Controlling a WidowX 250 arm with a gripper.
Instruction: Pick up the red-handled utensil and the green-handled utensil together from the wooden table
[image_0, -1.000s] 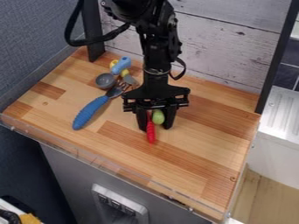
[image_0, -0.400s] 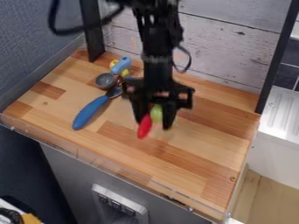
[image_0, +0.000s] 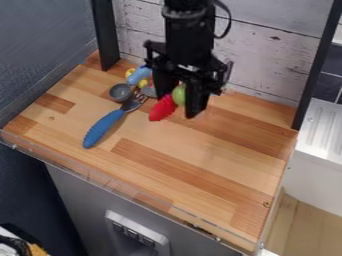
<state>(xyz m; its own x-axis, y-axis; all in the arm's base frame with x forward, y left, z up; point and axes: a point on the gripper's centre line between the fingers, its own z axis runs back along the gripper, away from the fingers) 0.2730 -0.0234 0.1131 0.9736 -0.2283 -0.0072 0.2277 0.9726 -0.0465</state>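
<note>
The black gripper (image_0: 179, 107) hangs over the back middle of the wooden counter, apparently raised off it. Between its two fingers is a green rounded thing (image_0: 179, 95), and against that, at the left finger, a red ridged thing (image_0: 161, 108) sticks out down and to the left. The gripper is shut on these two, which seem to go together. Left of the gripper lies a blue-handled fork (image_0: 104, 128), its tines toward the back. A grey scoop (image_0: 121, 92) with a light blue handle (image_0: 139, 75) is behind the fork.
A yellow item (image_0: 129, 73) lies by the light blue handle at the back left. A whitewashed plank wall (image_0: 267, 60) stands behind the counter (image_0: 200, 180), with black posts at both sides. A clear rim runs along the front edge.
The gripper has risen and moved back with the red and green things between its fingers. It has also turned, and the red thing now slants to the left.
</note>
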